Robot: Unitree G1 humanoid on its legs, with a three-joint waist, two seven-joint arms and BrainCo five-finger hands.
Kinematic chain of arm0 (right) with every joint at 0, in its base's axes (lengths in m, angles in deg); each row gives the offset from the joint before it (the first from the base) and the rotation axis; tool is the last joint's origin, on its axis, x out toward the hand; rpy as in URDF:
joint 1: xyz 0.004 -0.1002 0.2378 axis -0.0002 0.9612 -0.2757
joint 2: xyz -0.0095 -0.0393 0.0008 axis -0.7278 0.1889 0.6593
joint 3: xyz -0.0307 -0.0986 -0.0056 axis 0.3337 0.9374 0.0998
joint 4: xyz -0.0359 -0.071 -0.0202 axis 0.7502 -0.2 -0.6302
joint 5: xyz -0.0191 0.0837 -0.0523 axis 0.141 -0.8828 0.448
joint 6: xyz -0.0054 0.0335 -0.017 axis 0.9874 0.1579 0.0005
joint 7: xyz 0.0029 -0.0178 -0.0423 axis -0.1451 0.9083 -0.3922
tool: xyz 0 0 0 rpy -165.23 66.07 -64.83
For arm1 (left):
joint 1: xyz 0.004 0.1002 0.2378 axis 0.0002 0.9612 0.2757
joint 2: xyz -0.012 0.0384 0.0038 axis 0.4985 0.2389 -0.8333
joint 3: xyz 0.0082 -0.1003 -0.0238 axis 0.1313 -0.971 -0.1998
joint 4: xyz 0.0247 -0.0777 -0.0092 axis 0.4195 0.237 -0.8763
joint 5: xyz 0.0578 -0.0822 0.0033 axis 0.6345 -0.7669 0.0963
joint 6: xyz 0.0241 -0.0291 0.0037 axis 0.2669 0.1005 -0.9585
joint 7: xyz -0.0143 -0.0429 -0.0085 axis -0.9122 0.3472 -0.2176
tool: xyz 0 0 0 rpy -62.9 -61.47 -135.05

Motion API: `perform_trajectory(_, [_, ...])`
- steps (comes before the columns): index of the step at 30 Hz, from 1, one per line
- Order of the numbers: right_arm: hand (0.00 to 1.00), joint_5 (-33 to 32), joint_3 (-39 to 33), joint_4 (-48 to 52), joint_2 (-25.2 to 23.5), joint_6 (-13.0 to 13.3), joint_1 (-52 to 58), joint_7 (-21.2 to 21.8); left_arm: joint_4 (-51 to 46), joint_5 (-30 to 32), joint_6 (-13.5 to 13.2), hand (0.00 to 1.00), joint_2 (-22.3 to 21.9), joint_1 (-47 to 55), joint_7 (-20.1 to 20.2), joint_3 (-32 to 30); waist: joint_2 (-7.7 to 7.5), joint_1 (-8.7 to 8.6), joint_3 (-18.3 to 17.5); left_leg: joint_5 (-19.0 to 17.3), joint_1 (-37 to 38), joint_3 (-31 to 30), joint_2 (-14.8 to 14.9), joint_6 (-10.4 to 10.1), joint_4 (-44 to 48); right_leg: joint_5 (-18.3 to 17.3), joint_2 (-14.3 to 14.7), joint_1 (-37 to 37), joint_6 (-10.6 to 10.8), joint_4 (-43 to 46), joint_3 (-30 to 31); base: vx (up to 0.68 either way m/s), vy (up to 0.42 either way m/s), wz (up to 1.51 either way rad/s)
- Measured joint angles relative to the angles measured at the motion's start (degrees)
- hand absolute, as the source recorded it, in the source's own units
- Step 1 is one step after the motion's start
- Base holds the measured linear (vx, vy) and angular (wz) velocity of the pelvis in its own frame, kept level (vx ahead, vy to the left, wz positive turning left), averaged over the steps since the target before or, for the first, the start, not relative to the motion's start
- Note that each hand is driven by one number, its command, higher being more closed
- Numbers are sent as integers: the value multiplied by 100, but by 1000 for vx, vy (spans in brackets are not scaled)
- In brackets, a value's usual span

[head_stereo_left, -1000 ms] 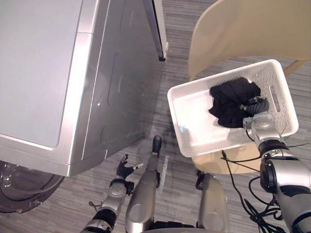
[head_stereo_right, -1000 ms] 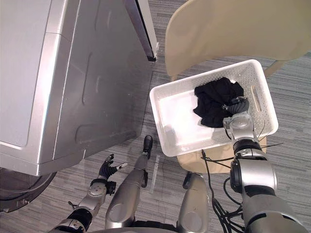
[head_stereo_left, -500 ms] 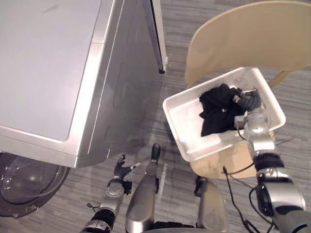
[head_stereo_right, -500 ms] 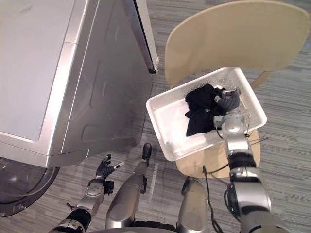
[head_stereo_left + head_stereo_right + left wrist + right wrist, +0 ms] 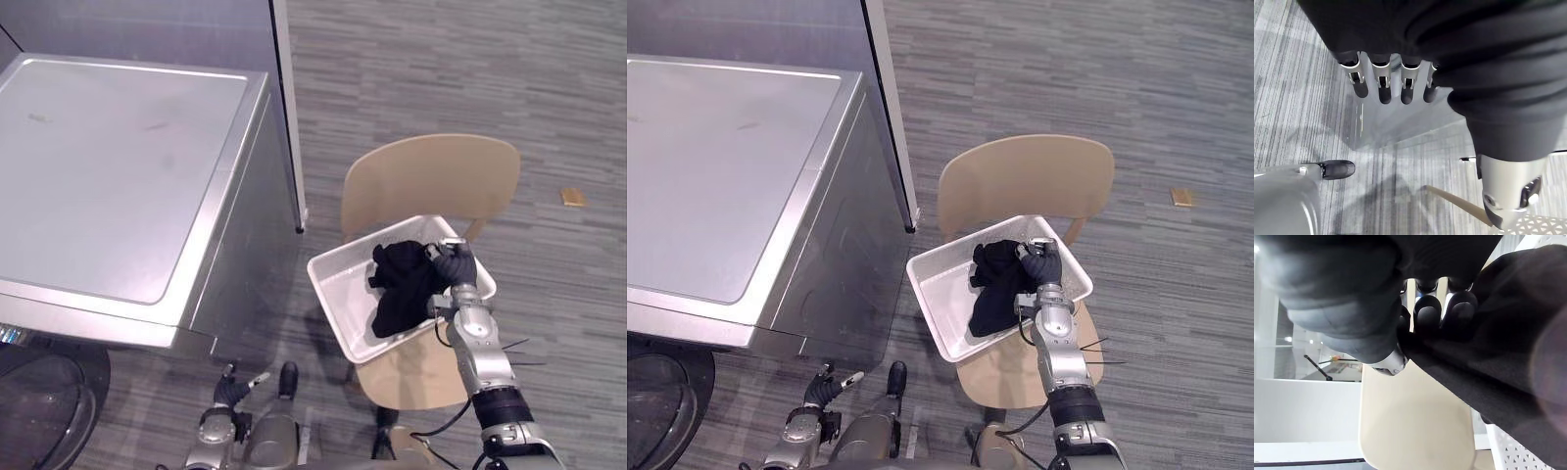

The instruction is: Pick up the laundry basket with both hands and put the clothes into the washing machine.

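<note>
I see the white laundry basket point(image 5: 341, 299) sitting on the seat of a beige chair point(image 5: 431, 176), turned at an angle so one corner points toward the washing machine point(image 5: 118, 186), which stands just to the left of the chair. The black clothes point(image 5: 395, 292) lie bunched in the half of the basket farthest from the washing machine, and the other half of its floor is bare. My right hand point(image 5: 454, 269) reaches into the basket from the near side. In its wrist view the dark fingertips point(image 5: 1426, 316) and thumb are curled tight into the black fabric, so that hand is clamped on the clothes. Part of the garment hangs from the grip down into the basket. The same view shows the chair's back and a strip of the basket's perforated wall close to the hand. My left hand point(image 5: 231, 390) is low, near the floor in front of the machine and well apart from the basket. Its fingers point(image 5: 1384, 89) are straight and spread, with nothing between them and the thumb. The machine's round glass door point(image 5: 39, 416) shows at its lower front corner. A small tan scrap point(image 5: 571, 197) lies on the grey carpet point(image 5: 441, 69) beyond the chair.
</note>
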Motion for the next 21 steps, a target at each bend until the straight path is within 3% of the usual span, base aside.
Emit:
perform_trajectory(3, [100,-499,5,0,-82,3,98,130,2,121,1,0,-2,117,2,-39,-8,1,-49,-18,52,12,15,15,-1,0,44,105,1,-116,70,-2,0,-1])
perform_trajectory(5, [100,-1457,19,-2,-271,70,161,244,2,151,2,0,-5,212,-1,-171,-29,7,-123,-35,66,15,32,12,-1,11,78,147,-12,-172,84,0,0,0])
perform_trajectory(7, [100,-2011,22,-1,-373,132,161,326,12,152,6,0,-5,241,-1,-185,-33,7,-158,-39,75,15,42,7,-1,32,85,157,-17,-171,97,44,-22,1])
perform_trajectory(11, [100,-3767,264,265,-747,458,165,588,12,149,21,0,-6,260,-5,-207,-40,44,-169,-42,106,131,95,-8,3,141,144,174,-72,-263,213,51,-26,-11])
perform_trajectory(13, [100,-4273,502,557,-942,595,163,695,11,146,22,0,-5,237,-7,-207,-50,183,-171,-49,100,337,156,-7,33,227,191,38,-98,-285,430,44,-15,-53])
perform_trajectory(15, [100,-4804,842,775,-1101,750,117,849,7,137,22,0,-8,212,-14,-195,-61,193,-172,-65,62,486,227,-25,42,262,239,-175,-136,-150,572,28,-23,-52])
perform_trajectory(19, [100,-5554,1001,945,-1281,860,133,1017,3,89,25,0,-8,52,-23,-164,-94,174,-151,-355,-284,374,278,29,739,12,257,-472,-113,617,707,-13,-21,12])
perform_trajectory(21, [100,-5867,1039,1359,-1326,1022,158,1047,-25,-8,-5,0,-3,-21,-62,-169,-114,128,-125,-492,-534,79,286,49,1168,-809,223,-698,-122,1967,1064,-41,-89,78])
